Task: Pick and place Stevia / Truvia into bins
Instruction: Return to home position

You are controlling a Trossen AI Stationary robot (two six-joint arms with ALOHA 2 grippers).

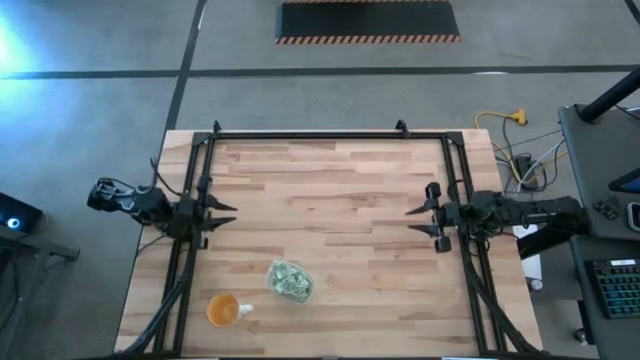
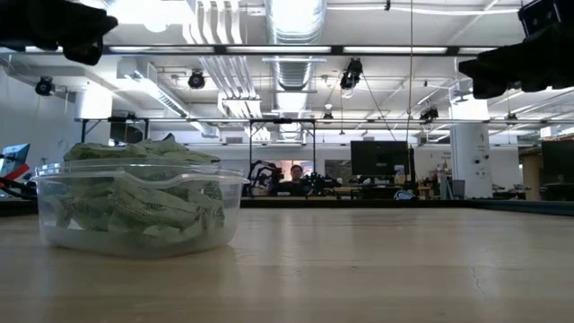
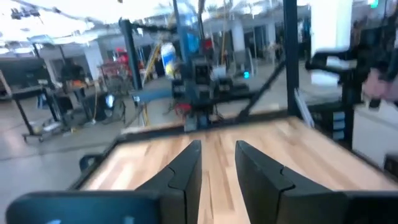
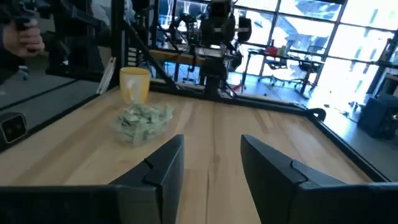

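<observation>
Stevia / Truvia packets (image 1: 290, 279) were all heaped in the clear bin (image 1: 276, 267) in the high view, sitting near the table's (image 1: 340, 180) front edge, with the orange cup (image 1: 222, 310) just beside it on the left. The left pincer (image 1: 230, 214) hung over the left side rail and the right pincer (image 1: 412, 220) over the right one. Both arms were stretched level and pointing inward at each other, well apart from the bin.

Low view: the bin (image 2: 54, 193) stood on the left of the table (image 2: 377, 260), stuffed with green-and-white packets (image 2: 134, 211) mounding up past its rim. Dark arm bits only showed in the top corners.

Left wrist view: the left pincer (image 3: 217, 177) had its fingers (image 3: 186, 174) apart, nothing between them, just bare table (image 3: 317, 149) ahead.

Right wrist view: the right pincer (image 4: 211, 168) was also spread and carrying nothing. The bin (image 4: 142, 124) full of packets (image 4: 140, 116) sat farther off on the table (image 4: 261, 124), the orange cup (image 4: 134, 84) just behind it.
</observation>
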